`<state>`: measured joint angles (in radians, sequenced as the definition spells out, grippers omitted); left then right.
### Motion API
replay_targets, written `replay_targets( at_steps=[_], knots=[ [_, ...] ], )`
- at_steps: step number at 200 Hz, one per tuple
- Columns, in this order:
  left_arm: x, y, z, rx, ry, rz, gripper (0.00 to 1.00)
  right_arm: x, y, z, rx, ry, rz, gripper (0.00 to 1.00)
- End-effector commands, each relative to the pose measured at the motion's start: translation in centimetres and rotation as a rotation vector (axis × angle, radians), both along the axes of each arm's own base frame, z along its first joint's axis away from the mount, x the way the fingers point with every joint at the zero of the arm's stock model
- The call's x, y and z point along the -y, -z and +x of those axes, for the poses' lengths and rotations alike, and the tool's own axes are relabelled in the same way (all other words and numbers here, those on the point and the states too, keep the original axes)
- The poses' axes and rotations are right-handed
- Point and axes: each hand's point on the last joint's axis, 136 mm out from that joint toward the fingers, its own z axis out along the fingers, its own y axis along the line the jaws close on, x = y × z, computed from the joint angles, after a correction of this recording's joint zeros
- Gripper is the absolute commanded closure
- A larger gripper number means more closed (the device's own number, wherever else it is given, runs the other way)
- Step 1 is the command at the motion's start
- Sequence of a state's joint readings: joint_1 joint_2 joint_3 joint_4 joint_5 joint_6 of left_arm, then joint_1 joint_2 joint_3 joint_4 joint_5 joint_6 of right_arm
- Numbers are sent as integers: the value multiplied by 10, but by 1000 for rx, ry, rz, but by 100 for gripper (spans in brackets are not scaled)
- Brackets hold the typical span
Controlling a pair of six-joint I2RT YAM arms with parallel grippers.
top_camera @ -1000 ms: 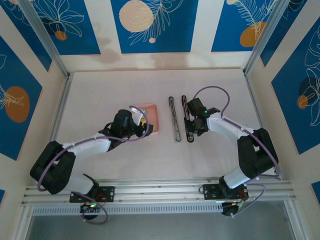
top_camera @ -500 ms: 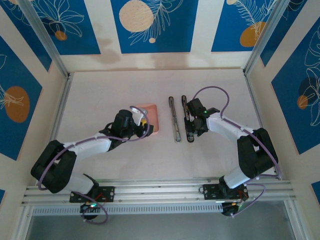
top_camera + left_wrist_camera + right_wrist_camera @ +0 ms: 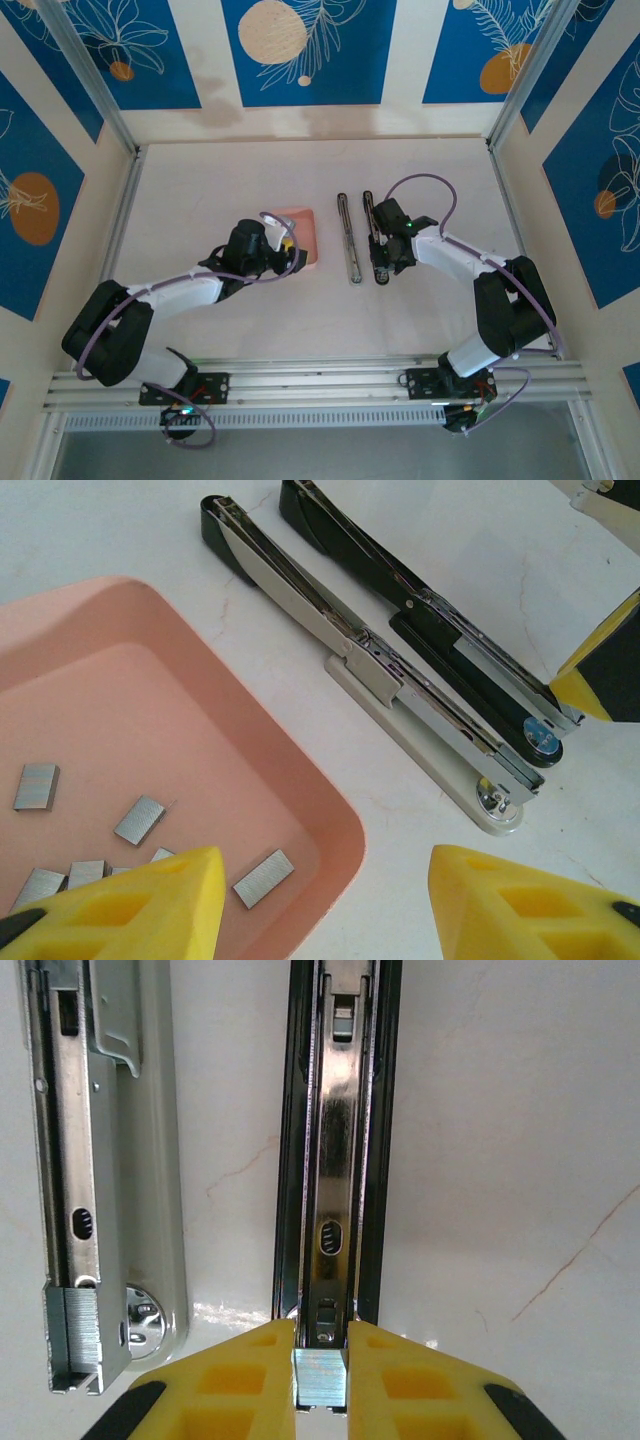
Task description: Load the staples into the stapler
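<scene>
**Right arm's got a staple strip at the black stapler's rail**

In the last second the right fingers have shuffled a touch sideways. They're now squeezed narrow on a silvery staple strip at the near end of the black stapler, whose open rail runs straight away from the fingertips. The pale stapler lies just off to one side on the worktop.

The left fingers haven't budged. They're spread wide, holding nothing, over the near corner of the pink tray. The staples sit loose in it, right under and beside one fingertip.

My guess is that it's setting the strip into the black stapler's rail, and that letting go of it comes next.
</scene>
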<state>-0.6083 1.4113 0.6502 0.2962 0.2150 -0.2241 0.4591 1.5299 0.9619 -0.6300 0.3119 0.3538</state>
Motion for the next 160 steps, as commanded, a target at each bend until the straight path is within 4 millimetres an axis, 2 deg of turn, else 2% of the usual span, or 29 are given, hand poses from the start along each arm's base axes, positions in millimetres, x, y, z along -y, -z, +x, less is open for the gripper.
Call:
replay_targets(
  at_steps=[1, 160],
  knots=[
    [8, -10, 1, 46, 25, 2, 44, 4, 1, -8, -28, 21, -22, 83],
    [8, -10, 0, 54, 29, 11, 44, 3, 8, -7, -64, 41, -46, 83]
  ],
)
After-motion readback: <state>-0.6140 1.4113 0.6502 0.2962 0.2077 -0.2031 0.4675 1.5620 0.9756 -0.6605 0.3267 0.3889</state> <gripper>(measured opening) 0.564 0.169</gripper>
